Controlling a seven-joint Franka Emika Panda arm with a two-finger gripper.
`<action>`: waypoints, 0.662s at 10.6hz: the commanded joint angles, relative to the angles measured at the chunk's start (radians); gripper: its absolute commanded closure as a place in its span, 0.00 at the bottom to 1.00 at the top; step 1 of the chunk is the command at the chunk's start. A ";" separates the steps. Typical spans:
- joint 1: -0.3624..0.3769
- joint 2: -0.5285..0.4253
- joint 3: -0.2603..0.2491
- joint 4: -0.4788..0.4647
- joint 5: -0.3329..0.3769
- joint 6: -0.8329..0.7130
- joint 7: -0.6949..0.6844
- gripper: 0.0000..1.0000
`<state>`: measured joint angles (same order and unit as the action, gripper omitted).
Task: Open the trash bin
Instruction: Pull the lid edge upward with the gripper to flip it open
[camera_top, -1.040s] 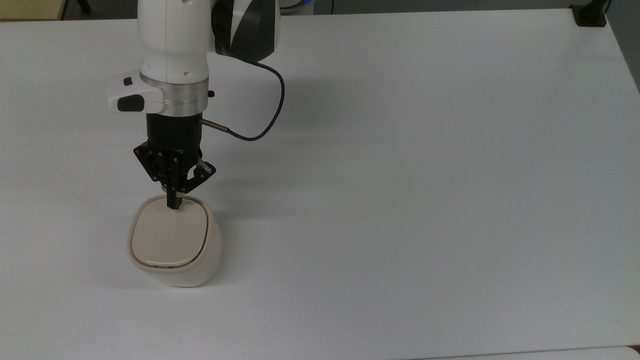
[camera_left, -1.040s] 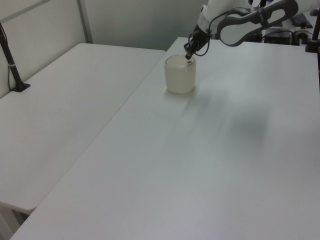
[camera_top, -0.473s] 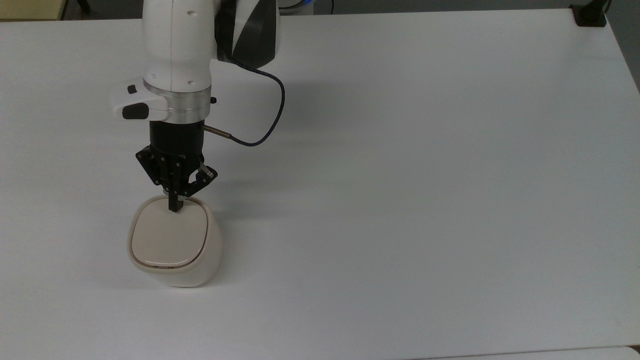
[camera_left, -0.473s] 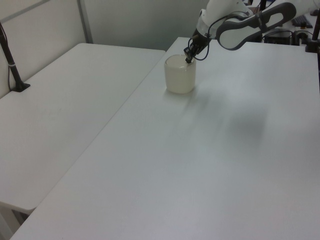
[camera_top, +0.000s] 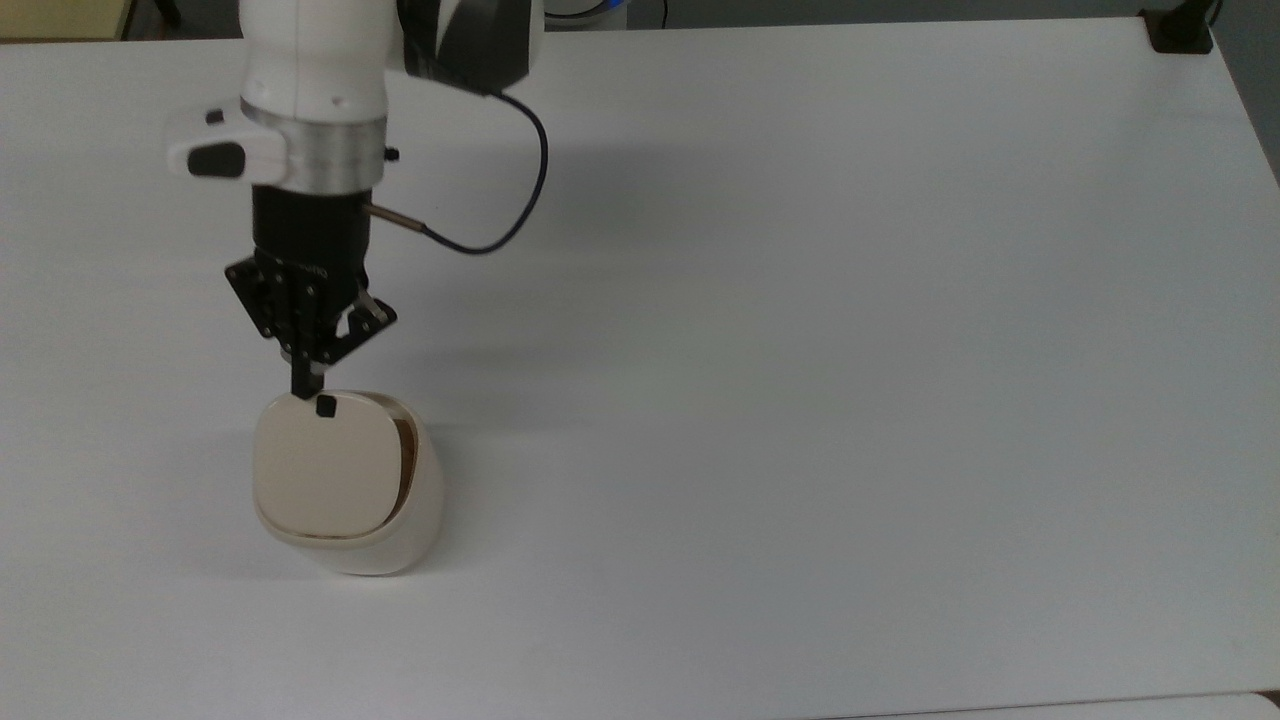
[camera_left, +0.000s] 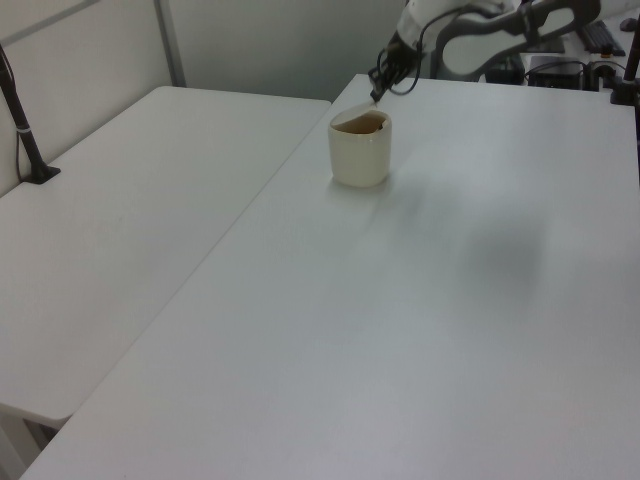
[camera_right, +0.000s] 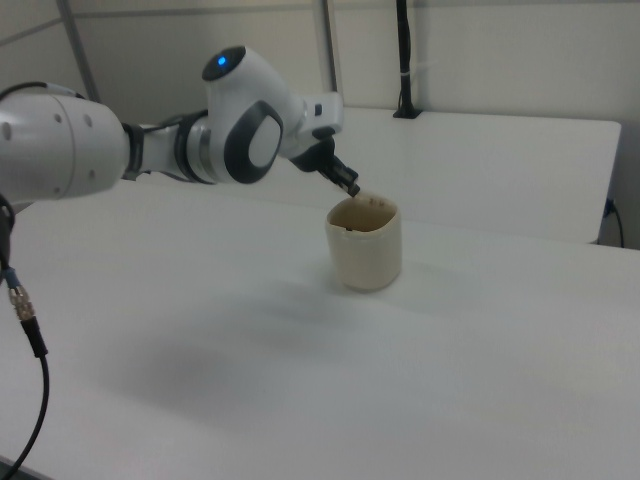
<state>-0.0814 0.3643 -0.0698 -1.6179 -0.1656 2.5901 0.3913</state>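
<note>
The trash bin (camera_top: 400, 535) is a cream rounded-square tub on the white table, toward the top view's left. Its flat beige lid (camera_top: 320, 470) stands tilted up, with a dark brown gap of the inside showing along its right edge. A small black button (camera_top: 326, 406) sits at the lid's far rim. My gripper (camera_top: 303, 385) hangs just above and beyond that rim, fingers shut with nothing between them and apart from the lid. The left view has the bin (camera_left: 360, 160) with its mouth partly uncovered and the gripper (camera_left: 376, 95) above it. In the right view the gripper (camera_right: 351, 188) hovers over the bin (camera_right: 366, 250).
The white table (camera_top: 800, 350) stretches wide to the top view's right of the bin. A second white table (camera_left: 120, 200) adjoins at the left view's left. A black post mount (camera_top: 1180, 30) sits on the far right corner. My arm's cable (camera_top: 500, 235) loops beside the wrist.
My gripper has lifted off the lid's far edge and shifted toward the top view's left. The lid, flat and closed before, has sprung up, and the black button now shows.
</note>
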 joint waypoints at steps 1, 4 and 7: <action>0.009 -0.149 0.001 -0.028 0.015 -0.189 0.023 1.00; 0.020 -0.253 0.002 -0.028 0.078 -0.351 0.021 1.00; 0.048 -0.353 0.005 -0.037 0.107 -0.549 0.015 0.98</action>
<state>-0.0653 0.1017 -0.0621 -1.6132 -0.0849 2.1606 0.4016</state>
